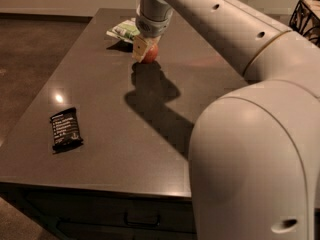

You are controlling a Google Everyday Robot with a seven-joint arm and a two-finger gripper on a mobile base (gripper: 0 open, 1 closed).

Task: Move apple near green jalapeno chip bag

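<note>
The red-orange apple [149, 54] is a little above the tabletop near the far edge, held between the fingers of my gripper [143, 49]. The gripper reaches down from my white arm and is shut on the apple. The green jalapeno chip bag [124, 30], green and white and crinkly, lies just behind and left of the apple, a short gap away. The arm hides part of the bag's right end.
A flat black packet with white text [65, 128] lies near the table's front left. The dark tabletop [110, 94] carries the arm's shadow. A dark wire basket [306, 15] stands at the far right. My arm's white body fills the right foreground.
</note>
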